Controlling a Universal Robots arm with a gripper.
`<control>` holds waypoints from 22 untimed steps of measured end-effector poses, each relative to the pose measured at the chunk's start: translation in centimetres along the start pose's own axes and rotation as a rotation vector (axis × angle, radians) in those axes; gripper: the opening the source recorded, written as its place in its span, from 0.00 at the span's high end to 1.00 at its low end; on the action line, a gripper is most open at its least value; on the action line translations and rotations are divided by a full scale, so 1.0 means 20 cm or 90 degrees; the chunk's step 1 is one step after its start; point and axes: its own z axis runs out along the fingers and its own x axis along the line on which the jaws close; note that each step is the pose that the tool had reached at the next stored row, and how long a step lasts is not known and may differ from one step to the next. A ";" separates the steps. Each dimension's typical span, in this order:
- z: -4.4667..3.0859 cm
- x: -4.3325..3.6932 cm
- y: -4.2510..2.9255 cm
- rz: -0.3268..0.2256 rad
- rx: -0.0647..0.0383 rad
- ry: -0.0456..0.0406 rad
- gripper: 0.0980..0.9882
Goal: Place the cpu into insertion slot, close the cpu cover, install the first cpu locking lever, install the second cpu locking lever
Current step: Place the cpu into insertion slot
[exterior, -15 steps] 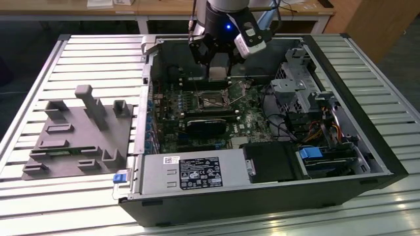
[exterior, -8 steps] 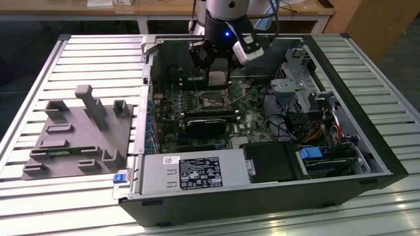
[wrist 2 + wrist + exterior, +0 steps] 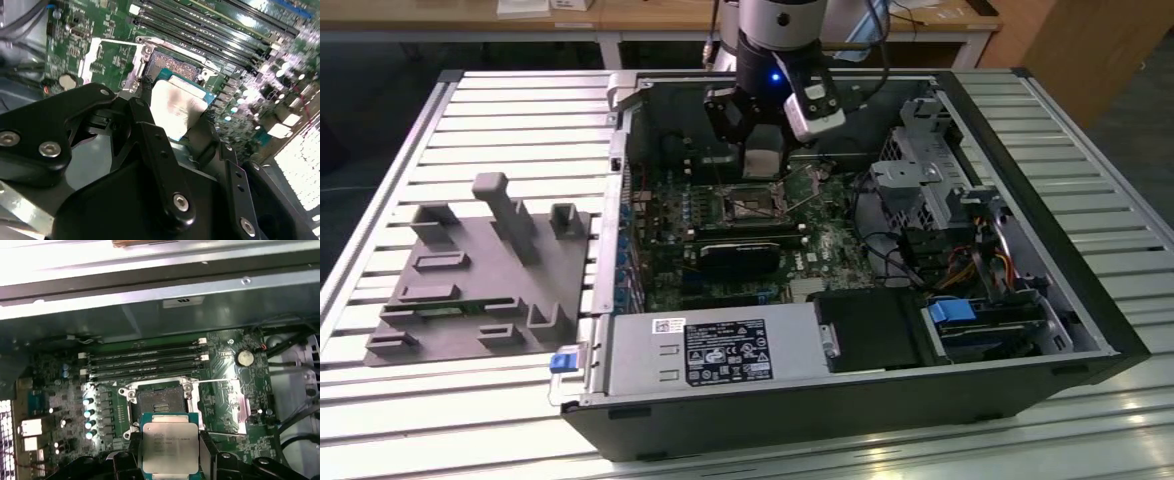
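Silver-grey cpu (image 3: 170, 447) gripped in the jaws — near the insertion slot (image 3: 161, 404).

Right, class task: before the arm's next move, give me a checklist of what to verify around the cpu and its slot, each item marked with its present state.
1. Grip: the gripper clamps the cpu on two opposite edges: ok.
2. Socket: the insertion slot lies bare, nothing in it: ok.
3. The cpu cover is swung open, off the slot: ok.
4. Squareness: cpu edges run parallel to the slot's rim in the first wrist view: ok.
5. Cpu centred over the slot: cannot tell.
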 end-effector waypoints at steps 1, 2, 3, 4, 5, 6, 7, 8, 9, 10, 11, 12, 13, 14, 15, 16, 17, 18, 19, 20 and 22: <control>0.005 0.000 0.000 0.011 0.000 -0.0010 0.51; 0.010 0.000 -0.001 0.024 0.000 -0.0022 0.51; 0.015 0.000 -0.001 0.035 0.000 -0.0032 0.51; 0.020 0.000 -0.002 0.047 0.000 -0.0042 0.51; 0.025 0.000 -0.002 0.058 0.000 -0.0052 0.51; 0.030 0.000 -0.003 0.069 -0.001 -0.0063 0.51; 0.035 0.000 -0.003 0.081 -0.001 -0.0073 0.51; 0.039 0.000 -0.003 0.092 -0.001 -0.0083 0.51; 0.044 0.000 -0.004 0.105 -0.001 -0.0094 0.51; 0.048 0.000 -0.004 0.116 -0.001 -0.0104 0.51; 0.052 0.000 -0.005 0.128 -0.001 -0.0115 0.51; 0.057 0.000 -0.005 0.139 -0.001 -0.0124 0.51; 0.061 0.000 -0.005 0.150 -0.001 -0.0135 0.51; 0.065 0.000 -0.006 0.162 -0.001 -0.0145 0.51; 0.070 -0.001 -0.006 0.173 -0.001 -0.0155 0.51; 0.074 -0.001 -0.007 0.185 -0.001 -0.0166 0.51; 0.078 -0.001 -0.007 0.197 -0.001 -0.0176 0.51; 0.082 -0.001 -0.007 0.208 -0.002 -0.0187 0.51; 0.086 -0.001 -0.008 0.219 -0.002 -0.0197 0.51; 0.092 -0.001 -0.008 0.243 -0.002 -0.0218 0.51; 0.100 -0.001 -0.009 0.277 -0.002 -0.0248 0.51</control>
